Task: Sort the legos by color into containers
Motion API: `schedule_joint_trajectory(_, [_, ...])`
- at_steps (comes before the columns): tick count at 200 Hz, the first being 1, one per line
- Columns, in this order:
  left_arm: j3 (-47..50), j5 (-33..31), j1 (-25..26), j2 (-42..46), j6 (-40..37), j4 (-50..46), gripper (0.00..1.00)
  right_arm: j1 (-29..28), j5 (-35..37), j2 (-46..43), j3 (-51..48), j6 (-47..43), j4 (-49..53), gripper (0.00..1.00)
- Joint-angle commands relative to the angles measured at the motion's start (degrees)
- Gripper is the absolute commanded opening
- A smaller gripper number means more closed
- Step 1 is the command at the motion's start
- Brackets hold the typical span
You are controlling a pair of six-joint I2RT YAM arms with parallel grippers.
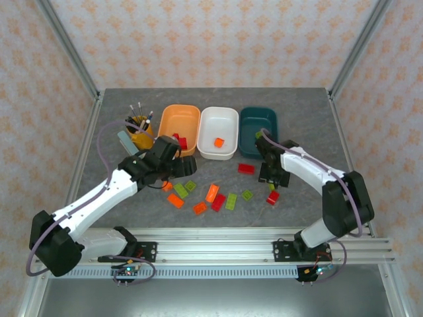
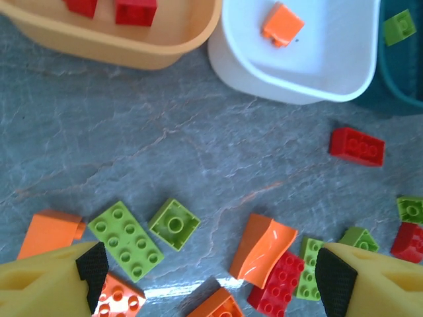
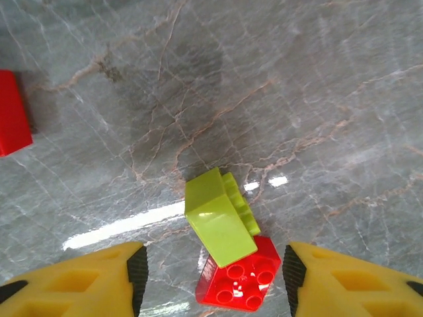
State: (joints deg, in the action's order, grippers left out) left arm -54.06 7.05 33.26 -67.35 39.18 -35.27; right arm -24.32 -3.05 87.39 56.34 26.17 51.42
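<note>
My left hand (image 2: 208, 281) hangs over the loose bricks with its fingers (image 2: 334, 284) spread wide and nothing between them; from above, it (image 1: 177, 165) sits just in front of the orange tub (image 1: 173, 111). Below it on the table (image 2: 198, 132) lie a long lime brick (image 2: 125, 239), a square lime brick (image 2: 174, 224) just beside it, a curved orange brick (image 2: 263, 244) and a red brick (image 2: 281, 284) touching that one. My right hand (image 3: 211, 277) is also spread, low over the table near the teal tub (image 1: 254, 122), pinching nothing. A lime sloped brick (image 3: 218, 221) lies tilted between its fingers (image 3: 139, 271), resting on a red square brick (image 3: 241, 281), and neither finger touches them. The three tubs stand in a row at the far side. The orange tub holds red bricks (image 1: 180, 140), the white tub (image 1: 221, 122) holds one orange brick (image 1: 219, 142), and the teal tub holds a small lime brick (image 2: 400, 26). Another red brick (image 1: 246, 168) lies alone in front of the white and teal tubs.
</note>
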Motion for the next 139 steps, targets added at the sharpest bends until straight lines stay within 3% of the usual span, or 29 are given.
schedule_joint_trajectory(1, [0.3, -1.2, -0.1, 1.9, 2.0, 2.8, 0.85, 0.1, -1.4, 2.4, -1.0, -2.8, -0.1, 0.57])
schedule_joint_trajectory(65, [0.1, -0.5, -0.1, 2.1, 2.0, 3.0, 0.84, 0.8, -0.7, 7.3, -1.6, -4.3, -0.8, 0.49])
schedule_joint_trajectory(139, [0.1, 0.1, -0.1, 1.6, 1.9, 4.0, 0.84, 0.9, 1.4, 7.6, -1.8, -6.0, -4.0, 0.23])
